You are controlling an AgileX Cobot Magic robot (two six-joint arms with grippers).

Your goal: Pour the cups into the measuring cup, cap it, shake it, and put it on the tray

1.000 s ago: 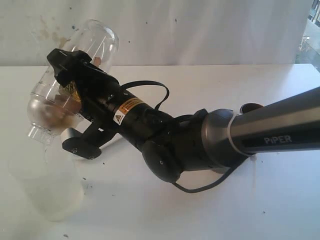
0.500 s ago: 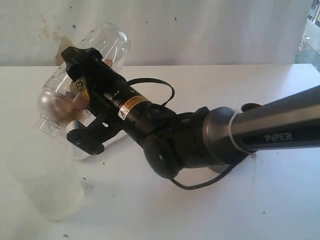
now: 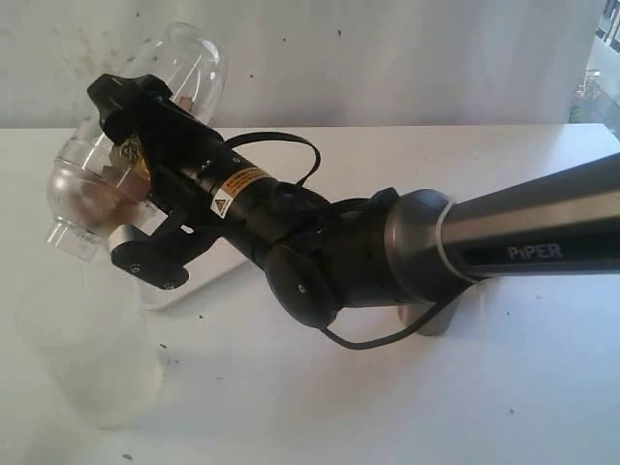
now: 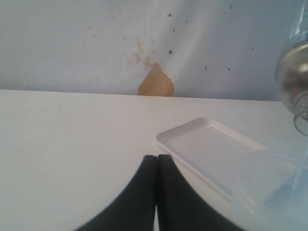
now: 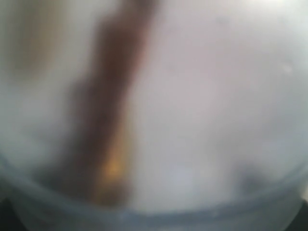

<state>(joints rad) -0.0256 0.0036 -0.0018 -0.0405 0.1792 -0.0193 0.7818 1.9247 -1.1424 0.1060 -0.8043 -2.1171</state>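
**Progress: shaking stage, tray placement outstanding**

1. Status. The measuring cup is off the bench and held at a steep tilt above its left side. The right tool is clamped across the cup's middle, the right arm having reached over from the right side. The domed, necked clear end pointing down appears to be the cap. On that reading, pouring and capping are done and the shake is the step in hand. Setting the cup down is not yet done.

2. Contents. Brownish and pale material sits in the lower part of the tilted measuring cup. What it is cannot be told. The right wrist view shows only a blurred pale surface with a brown streak, probably the cup wall close against the lens.

3. Tray. The tray lies flat on the bench with nothing on it, beneath and just beyond the held cup. It is ready to receive the cup.

4. Other vessels. A cloudy plastic cup stands upright near the tray's end (it is no part of the pour), and nothing can be made out inside it. The steel tumbler and the wooden cup are not clearly in view, as the arm covers much of the bench.

5. Left tool. Its fingers are pressed together with nothing between them. It is well above the bench, well apart from the cup and short of the tray.
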